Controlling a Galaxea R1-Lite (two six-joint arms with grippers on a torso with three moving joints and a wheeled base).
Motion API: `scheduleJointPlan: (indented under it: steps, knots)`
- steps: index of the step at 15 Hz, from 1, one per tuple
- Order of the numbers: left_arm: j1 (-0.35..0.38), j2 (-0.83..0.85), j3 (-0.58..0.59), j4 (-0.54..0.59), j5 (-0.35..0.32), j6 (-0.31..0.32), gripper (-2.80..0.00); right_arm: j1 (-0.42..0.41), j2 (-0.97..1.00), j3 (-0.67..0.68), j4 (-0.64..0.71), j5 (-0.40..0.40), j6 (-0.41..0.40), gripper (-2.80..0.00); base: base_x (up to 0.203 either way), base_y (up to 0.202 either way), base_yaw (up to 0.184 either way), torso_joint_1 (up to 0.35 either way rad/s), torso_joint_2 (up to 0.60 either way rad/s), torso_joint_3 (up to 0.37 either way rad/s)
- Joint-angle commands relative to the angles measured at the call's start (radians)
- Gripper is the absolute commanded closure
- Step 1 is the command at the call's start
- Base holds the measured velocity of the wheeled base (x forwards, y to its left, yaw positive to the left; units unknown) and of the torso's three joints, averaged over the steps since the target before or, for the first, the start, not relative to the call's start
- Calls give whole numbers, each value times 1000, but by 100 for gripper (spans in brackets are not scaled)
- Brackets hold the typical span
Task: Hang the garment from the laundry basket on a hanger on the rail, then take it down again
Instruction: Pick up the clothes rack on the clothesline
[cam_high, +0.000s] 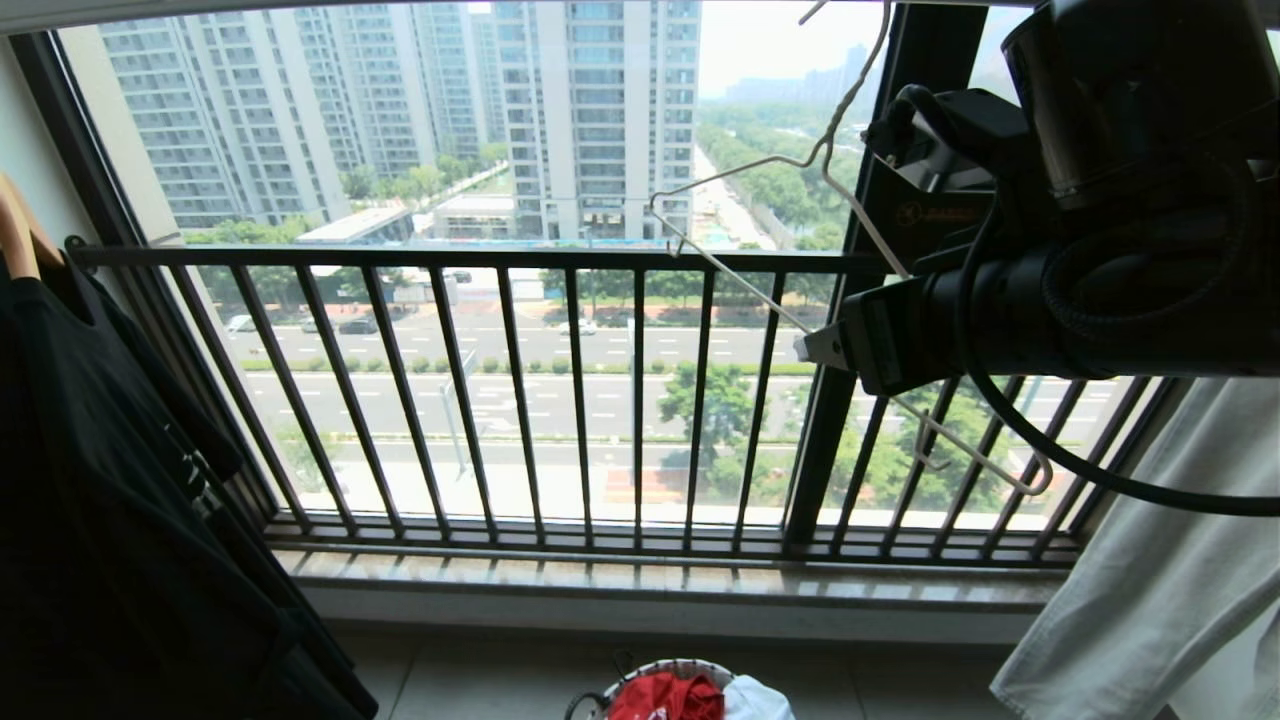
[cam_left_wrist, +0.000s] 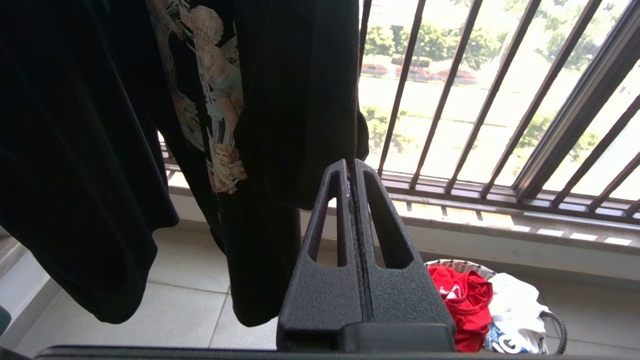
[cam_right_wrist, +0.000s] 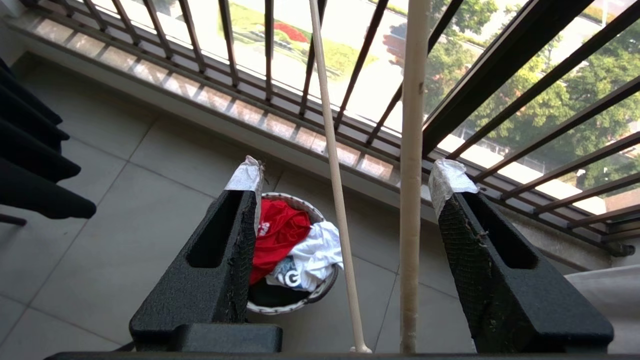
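The dark barred window railing (cam_high: 560, 390) fills the middle of your head view, with a black T-shirt (cam_high: 110, 480) hanging down the left edge and a white cloth (cam_high: 1150, 580) down the lower right. The rail itself lies above the frame, so you cannot confirm where the hanger hooks on.

Your right arm occupies the upper right of the head view. Its right gripper (cam_right_wrist: 345, 195) stands spread in the wrist view, and two thin limbs of the white wire hanger (cam_right_wrist: 413, 175) pass between the jaws without being pinched. In the head view the hanger (cam_high: 760, 170) hangs tilted in front of the railing, bare of any cloth.

Your left gripper (cam_left_wrist: 354, 170), centre of its wrist view, is pressed together on nothing, parked beside the black shirt.

The laundry basket (cam_high: 690, 668) sits at the bottom centre of the head view. The red garment (cam_high: 668, 697) lies inside it, crumpled beside a white T-shirt (cam_high: 755, 698).

Assessment: early stage. The hanger is being approached, not secured. Collecting the garment, dressing the hanger, hanging and removal all remain.
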Motion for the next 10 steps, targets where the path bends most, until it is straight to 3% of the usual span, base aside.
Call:
scheduleJointPlan:
  steps: [1,10]
  knots:
    - [0,1,0,0,1,-1,0,0,-1,1,-4,-1,1,0,0,0,0,0,0,0]
    - [0,1,0,0,1,-1,0,-5,-1,2,-5,-1,-16,0,0,0,0,0,0,0]
